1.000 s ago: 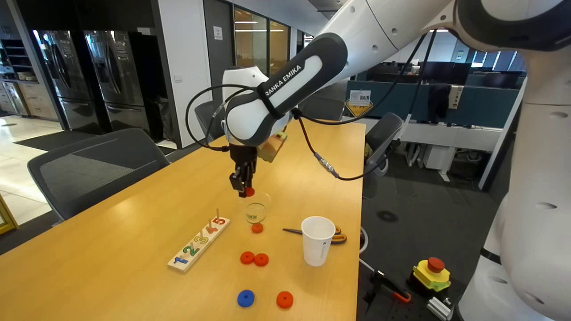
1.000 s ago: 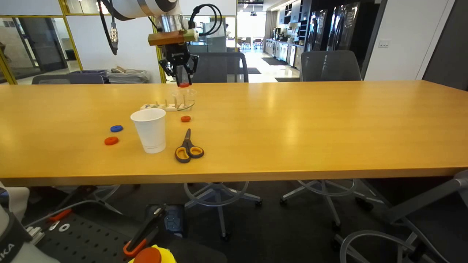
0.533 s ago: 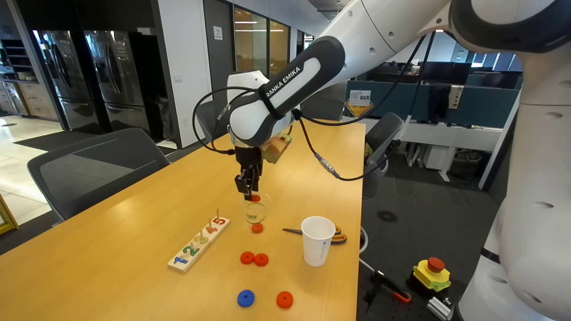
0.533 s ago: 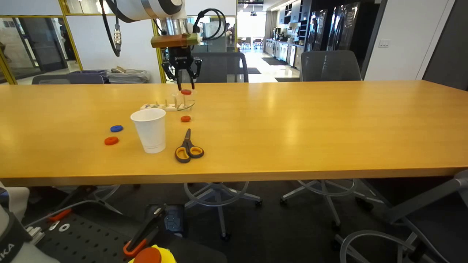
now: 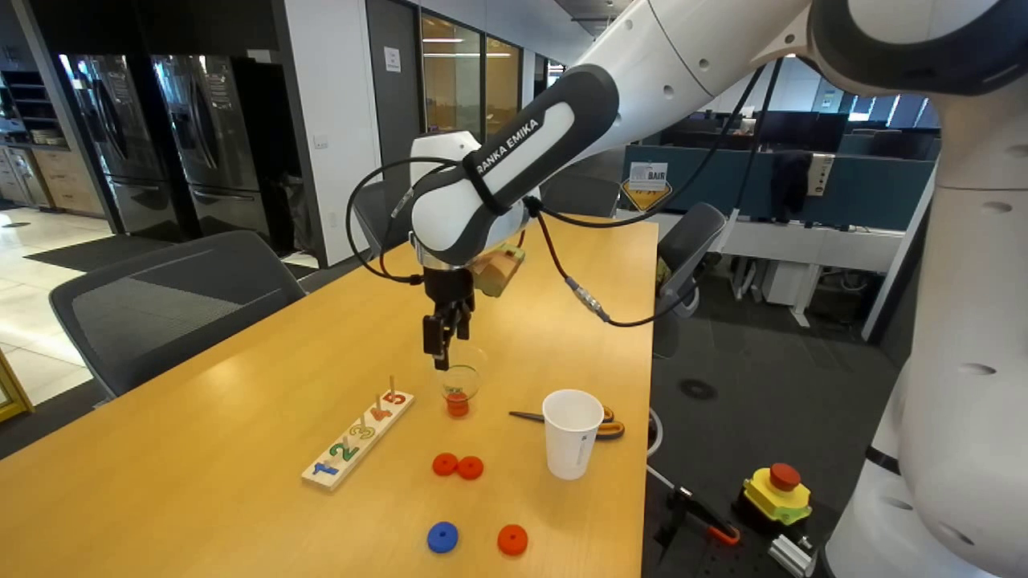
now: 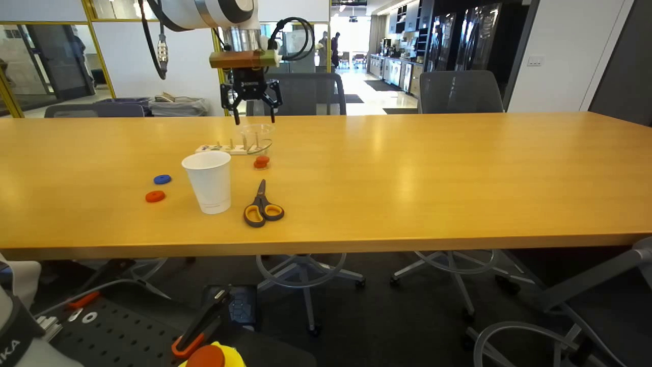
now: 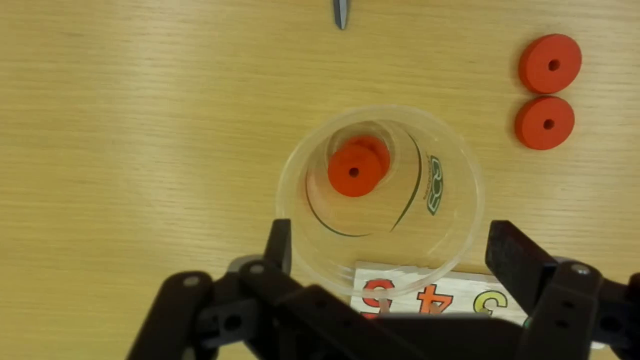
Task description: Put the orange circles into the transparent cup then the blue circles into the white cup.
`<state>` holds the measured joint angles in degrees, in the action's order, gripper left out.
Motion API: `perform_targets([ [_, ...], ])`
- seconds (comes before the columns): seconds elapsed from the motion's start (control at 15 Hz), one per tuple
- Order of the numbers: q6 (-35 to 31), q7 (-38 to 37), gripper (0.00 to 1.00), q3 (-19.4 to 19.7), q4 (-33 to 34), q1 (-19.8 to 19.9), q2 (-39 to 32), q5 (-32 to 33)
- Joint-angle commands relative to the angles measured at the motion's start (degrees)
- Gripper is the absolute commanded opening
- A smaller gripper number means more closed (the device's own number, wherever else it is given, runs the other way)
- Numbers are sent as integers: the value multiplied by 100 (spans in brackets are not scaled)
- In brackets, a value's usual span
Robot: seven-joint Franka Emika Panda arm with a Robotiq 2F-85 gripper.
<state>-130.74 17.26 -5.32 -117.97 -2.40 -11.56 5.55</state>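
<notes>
My gripper (image 7: pixel 390 225) stands wide open above the transparent cup (image 7: pixel 382 112), nothing between its fingers. Two orange circles (image 7: pixel 354 171) lie in that cup's bottom, one partly on top of the other. In an exterior view, two more orange circles (image 5: pixel 471 467) sit on the table, touching. Another orange circle (image 5: pixel 512 543) lies farther forward, beside a blue circle (image 5: pixel 434 539). The white cup (image 5: pixel 569 441) stands upright; its inside bottom is hidden. In an exterior view, the gripper (image 6: pixel 255 122) hangs over the rim of the transparent cup (image 6: pixel 271 133).
A numbered wooden peg board (image 5: pixel 353 449) lies close to the transparent cup, its pegs upright. Scissors (image 6: pixel 262 206) rest on the table by the white cup, partly behind it in an exterior view. Chairs (image 5: pixel 173 305) surround the table.
A second ago the gripper held an orange circle over the transparent cup. The fingers have since spread wide, and that circle has dropped onto the one inside. The arm has shifted and lowered slightly.
</notes>
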Motion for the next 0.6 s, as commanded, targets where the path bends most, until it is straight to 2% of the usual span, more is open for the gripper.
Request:
perform_targets([
  [0.0, 26, 346, 100, -106, -362, -26, 427, -175],
  [0.53, 78, 737, 100, -309, -1180, -276, 1327, -139],
])
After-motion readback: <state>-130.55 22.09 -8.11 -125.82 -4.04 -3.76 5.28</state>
